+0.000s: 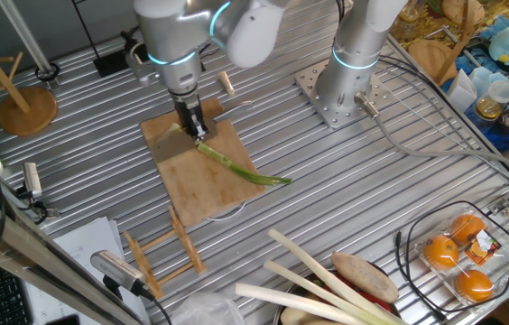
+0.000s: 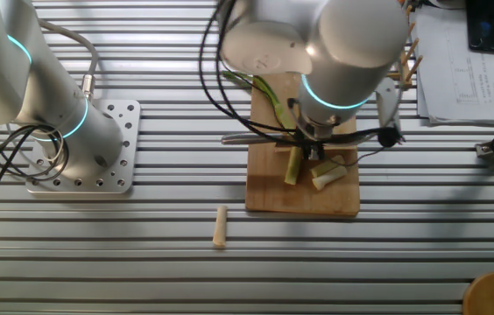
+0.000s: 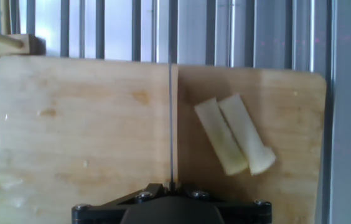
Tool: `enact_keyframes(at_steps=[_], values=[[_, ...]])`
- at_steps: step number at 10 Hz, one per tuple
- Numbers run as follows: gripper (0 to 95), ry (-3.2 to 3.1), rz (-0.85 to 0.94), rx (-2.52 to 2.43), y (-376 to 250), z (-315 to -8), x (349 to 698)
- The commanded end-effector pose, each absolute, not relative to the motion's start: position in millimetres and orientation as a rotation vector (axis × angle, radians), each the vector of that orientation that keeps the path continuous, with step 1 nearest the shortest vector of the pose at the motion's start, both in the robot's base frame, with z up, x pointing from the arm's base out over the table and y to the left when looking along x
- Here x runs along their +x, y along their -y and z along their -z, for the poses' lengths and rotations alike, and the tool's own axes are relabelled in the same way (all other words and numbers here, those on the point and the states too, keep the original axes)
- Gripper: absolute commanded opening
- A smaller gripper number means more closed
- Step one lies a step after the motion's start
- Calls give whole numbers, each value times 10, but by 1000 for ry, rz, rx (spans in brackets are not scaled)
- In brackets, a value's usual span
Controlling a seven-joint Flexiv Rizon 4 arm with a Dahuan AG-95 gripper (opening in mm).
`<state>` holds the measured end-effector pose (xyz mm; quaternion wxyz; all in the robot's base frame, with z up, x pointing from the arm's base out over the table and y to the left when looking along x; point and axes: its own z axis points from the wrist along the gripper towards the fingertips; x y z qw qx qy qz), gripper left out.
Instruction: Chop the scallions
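Ribbed metal table, cutting board (image 1: 202,181) at centre.
We see the gripper (image 1: 193,125) low over the scallion stalk (image 1: 241,168) lying on the board; two cut pieces (image 3: 234,142) lie beside a thin blade (image 3: 171,124). Jaw state: closed.

1. The silver-grey robot arm (image 1: 236,32), with a glowing cyan ring at each joint, reaches from its round base column at the far side and bends over the middle of the table.
2. Its wrist section points straight down, the last link vertical.
3. The black two-finger gripper (image 1: 192,120) hangs below the wrist, fingers aimed downward, low over the surface.
4. From the other fixed view the bulky wrist housing hides most of the gripper (image 2: 315,150); only dark parts show beneath it.
5. In the hand view just the black base of the gripper shows at the bottom edge, with a thin dark blade-like edge rising from its centre.
6. The fingers are closed.
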<state>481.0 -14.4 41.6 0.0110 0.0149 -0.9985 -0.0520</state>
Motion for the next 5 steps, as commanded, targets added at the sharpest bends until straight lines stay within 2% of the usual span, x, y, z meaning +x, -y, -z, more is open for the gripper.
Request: enact_keyframes(at_steps=[1, 5], values=[[0, 3104, 159, 41, 134, -419, 4843], [0, 3058, 141, 27, 115, -452, 4875]])
